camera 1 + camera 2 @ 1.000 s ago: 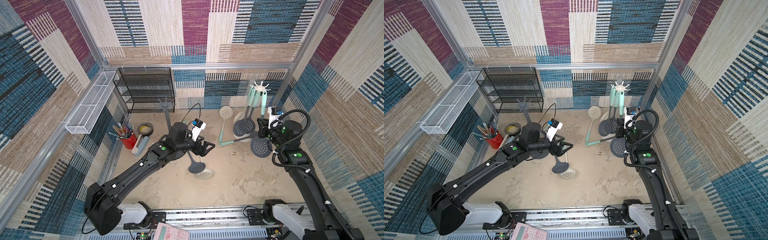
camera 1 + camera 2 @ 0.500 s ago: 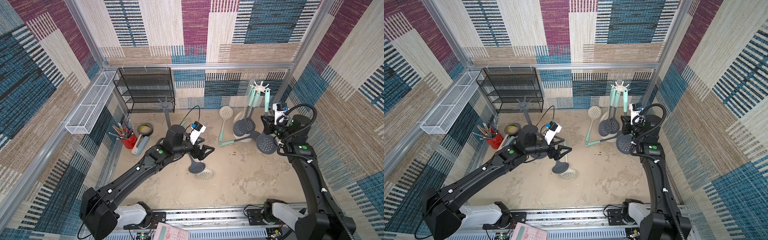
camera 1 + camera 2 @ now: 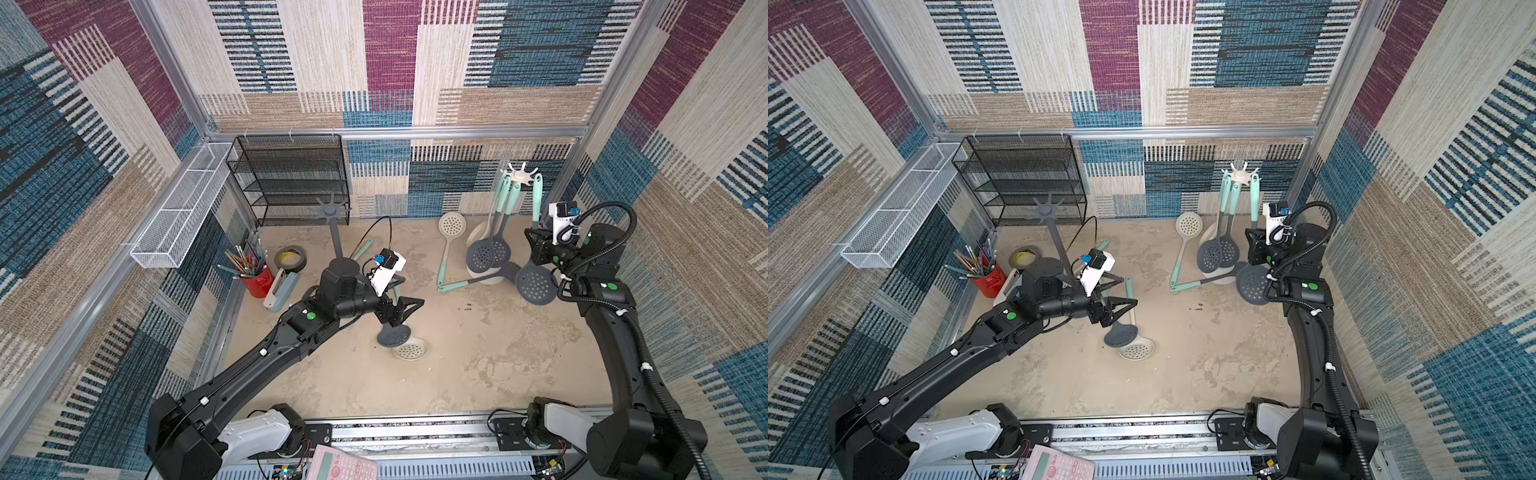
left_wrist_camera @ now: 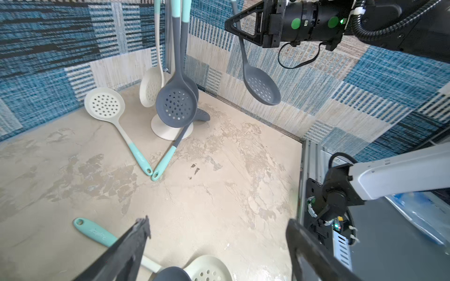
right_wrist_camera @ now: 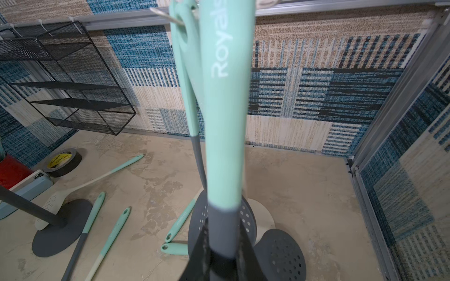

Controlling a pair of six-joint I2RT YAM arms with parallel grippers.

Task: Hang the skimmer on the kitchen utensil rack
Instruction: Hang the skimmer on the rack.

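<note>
Over by the back right corner of the bench, our right gripper has its jaws clamped on the neck of a grey skimmer. It holds the skimmer upright and clear of the surface, with the mint handle up among the prongs of the white utensil rack. We judge the lift done and the hooking unfinished: we cannot tell whether the handle's hole sits over a prong, and the release is left to do. Hung skimmers are on that rack already.

Our left gripper hovers with jaws wide apart and empty above a loose grey skimmer and a loose cream skimmer, near a dark rack.

We work on a mottled beige surface with worn patches. It is walled by patchwork carpet in blue, maroon and tan on an aluminium frame, with a black mesh shelf at the back.
</note>
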